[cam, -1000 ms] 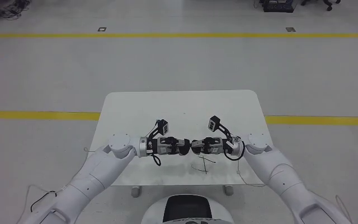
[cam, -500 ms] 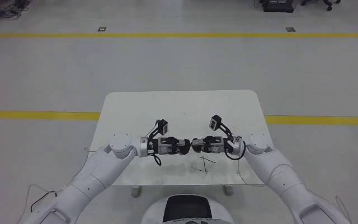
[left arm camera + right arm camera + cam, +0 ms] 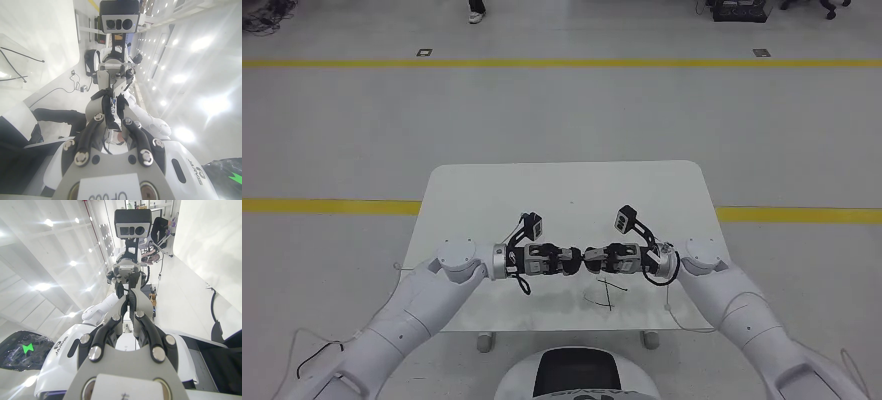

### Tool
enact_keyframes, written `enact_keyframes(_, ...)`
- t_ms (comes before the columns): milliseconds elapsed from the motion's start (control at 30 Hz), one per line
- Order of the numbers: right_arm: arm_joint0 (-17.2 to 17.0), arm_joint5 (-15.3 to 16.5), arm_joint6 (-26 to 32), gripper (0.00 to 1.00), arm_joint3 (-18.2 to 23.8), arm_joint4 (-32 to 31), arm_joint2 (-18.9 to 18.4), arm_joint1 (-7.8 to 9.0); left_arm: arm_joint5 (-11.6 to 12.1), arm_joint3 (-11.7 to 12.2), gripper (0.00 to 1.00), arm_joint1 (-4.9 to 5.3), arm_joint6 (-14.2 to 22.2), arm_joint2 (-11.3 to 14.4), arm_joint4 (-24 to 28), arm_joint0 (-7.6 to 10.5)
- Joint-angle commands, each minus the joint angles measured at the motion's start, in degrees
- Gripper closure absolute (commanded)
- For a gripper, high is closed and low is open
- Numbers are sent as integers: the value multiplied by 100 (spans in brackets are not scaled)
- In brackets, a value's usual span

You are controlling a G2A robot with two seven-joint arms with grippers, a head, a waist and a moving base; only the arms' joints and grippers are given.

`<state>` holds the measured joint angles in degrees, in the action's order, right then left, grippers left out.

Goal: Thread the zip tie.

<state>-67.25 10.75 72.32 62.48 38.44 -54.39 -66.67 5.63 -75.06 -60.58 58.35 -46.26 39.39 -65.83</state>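
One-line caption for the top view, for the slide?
Left gripper and right gripper meet tip to tip over the white table, loose black zip ties lying on it nearby.

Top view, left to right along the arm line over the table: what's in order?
In order: left arm's black boxy wrist camera → left gripper → right gripper → right arm's black boxy wrist camera. Thin black zip ties on the white table overlap the right gripper's span, so unplaced.

I get bright, even light on the table (image 3: 562, 190); ceiling lamps (image 3: 208, 102) flare into streaks in both wrist views, whose edges bend.
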Motion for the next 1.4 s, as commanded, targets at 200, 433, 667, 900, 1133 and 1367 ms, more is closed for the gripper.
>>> enact_keyframes(200, -5, 12, 16, 100, -10, -3, -21, -7, -3, 20, 91, -8, 17, 7, 0, 18)
enact_keyframes(433, 3, -15, 27, 100, -18, -32, -13, -17, -4, 38, 94, -14, 17, 12, -2, 28)
enact_keyframes(667, 9, -18, 35, 100, -32, -42, -1, -31, 2, 47, 96, -19, 25, 25, -17, 29)
enact_keyframes(900, 4, 13, 41, 100, -44, -29, -7, -42, 2, 40, 94, -22, 22, 30, -31, 29)
enact_keyframes(1133, 5, -12, 44, 100, -46, -46, -15, -47, -3, 25, 92, -22, 21, 28, -31, 19)
enact_keyframes(1367, 2, -8, 38, 100, -57, -50, -27, -53, -1, 13, 90, -22, 21, 24, -35, 13)
